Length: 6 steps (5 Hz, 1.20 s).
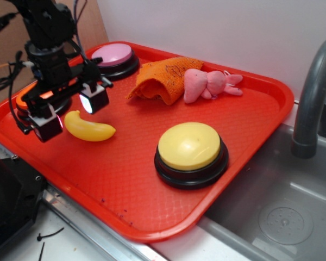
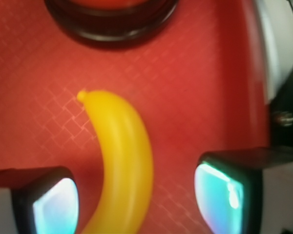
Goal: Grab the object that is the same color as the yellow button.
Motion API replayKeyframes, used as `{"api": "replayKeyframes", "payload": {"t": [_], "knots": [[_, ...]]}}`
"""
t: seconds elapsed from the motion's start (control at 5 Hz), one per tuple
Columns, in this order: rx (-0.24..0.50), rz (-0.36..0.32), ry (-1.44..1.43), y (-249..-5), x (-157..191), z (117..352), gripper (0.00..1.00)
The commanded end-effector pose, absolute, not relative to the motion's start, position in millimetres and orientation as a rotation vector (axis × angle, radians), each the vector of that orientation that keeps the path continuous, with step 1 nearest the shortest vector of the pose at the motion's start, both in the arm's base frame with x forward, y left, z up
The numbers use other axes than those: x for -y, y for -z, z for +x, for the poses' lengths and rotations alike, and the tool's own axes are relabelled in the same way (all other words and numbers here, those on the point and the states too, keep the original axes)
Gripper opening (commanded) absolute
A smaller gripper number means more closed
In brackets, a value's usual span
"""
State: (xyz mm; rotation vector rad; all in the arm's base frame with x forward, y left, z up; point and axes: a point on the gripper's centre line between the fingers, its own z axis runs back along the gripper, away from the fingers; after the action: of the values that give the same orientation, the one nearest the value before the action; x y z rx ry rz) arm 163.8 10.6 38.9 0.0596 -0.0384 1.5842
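- Pincer: black, two square pads lit pale blue; released, jaws spread wide. In the wrist view one pad stands on either side of the banana's lower half, with tray surface showing between each pad and the fruit; no contact visible.
- Toy banana: small, glossy yellow, curved; lies flat on the tray's left portion, its left end between the pads, its right end clear of them and pointing toward the tray's middle.
- Tray: red, crosshatch-textured, raised rim. Near-left rim sits close below the near pad; the rim also shows at the right edge of the wrist view. Broad bare stretch across the near and middle tray, between banana and yellow button.
- Orange button: black base, at the left rim just behind the pincer, largely hidden by the arm; nearest obstruction.
- Yellow button: large pale dome on black base, near-right of centre, well apart from the banana.
- Pink button: black base, far-left corner.
- Orange cloth: crumpled, far centre.
- Pink plush toy: lying at the cloth's right side, touching it.
- Sink: grey basin right of the tray; faucet at the far right.
- Writing or brand marks: none legible.
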Motion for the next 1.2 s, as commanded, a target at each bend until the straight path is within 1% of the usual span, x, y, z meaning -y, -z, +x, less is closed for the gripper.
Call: {"api": "replayKeyframes", "payload": {"t": [0.0,0.4,0.6,0.8,1.0], "knots": [[0.057,0.062,-1.626,-20,-14,165,0.00],[0.072,0.050,-1.619,-23,-14,165,0.00],[0.099,0.046,-1.369,-46,-15,172,0.00],[0.093,0.124,-1.112,-82,-12,185,0.00],[0.069,0.151,-0.858,-117,-3,193,0.00]]}}
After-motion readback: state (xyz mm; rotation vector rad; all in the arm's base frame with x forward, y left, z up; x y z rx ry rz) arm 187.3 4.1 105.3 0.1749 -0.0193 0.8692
